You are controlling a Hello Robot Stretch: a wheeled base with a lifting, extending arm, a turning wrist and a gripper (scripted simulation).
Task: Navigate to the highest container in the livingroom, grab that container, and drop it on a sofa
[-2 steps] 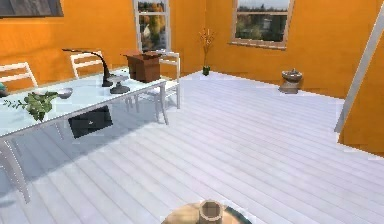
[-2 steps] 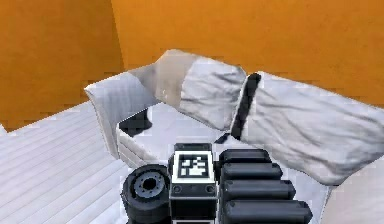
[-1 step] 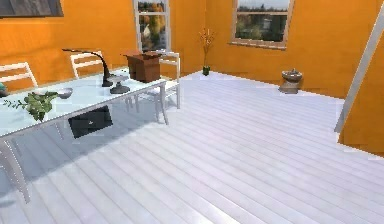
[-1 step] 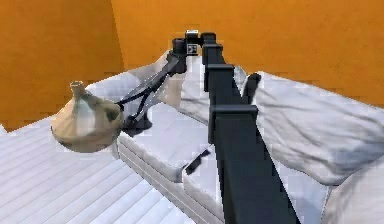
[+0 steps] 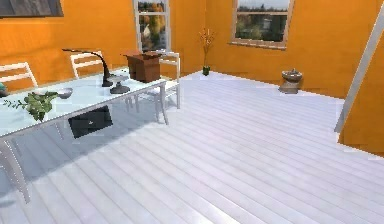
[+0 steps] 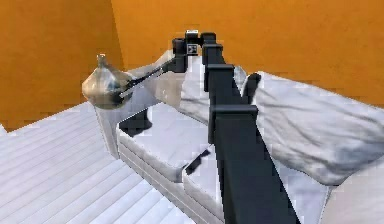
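Observation:
A rounded bronze-grey container (image 6: 102, 84) with a pointed top hangs at the far end of my gripper (image 6: 126, 92) in the arm side view. I hold it just above the left arm of a white sofa (image 6: 160, 150). The dark arm bar (image 6: 235, 130) reaches out over the sofa's seat and its big white cushions (image 6: 315, 125).
Two small dark shadows (image 6: 136, 121) (image 6: 197, 160) lie on the sofa seat. In the forward view a glass-topped table (image 5: 60, 105) with white chairs (image 5: 172, 75) carries a black lamp (image 5: 95, 60), a brown box (image 5: 143, 66) and a leafy plant (image 5: 35, 102). A grey pot (image 5: 291, 80) stands by the far wall. An orange wall (image 5: 365, 100) juts in at right. Pale floor (image 5: 230, 150) lies open.

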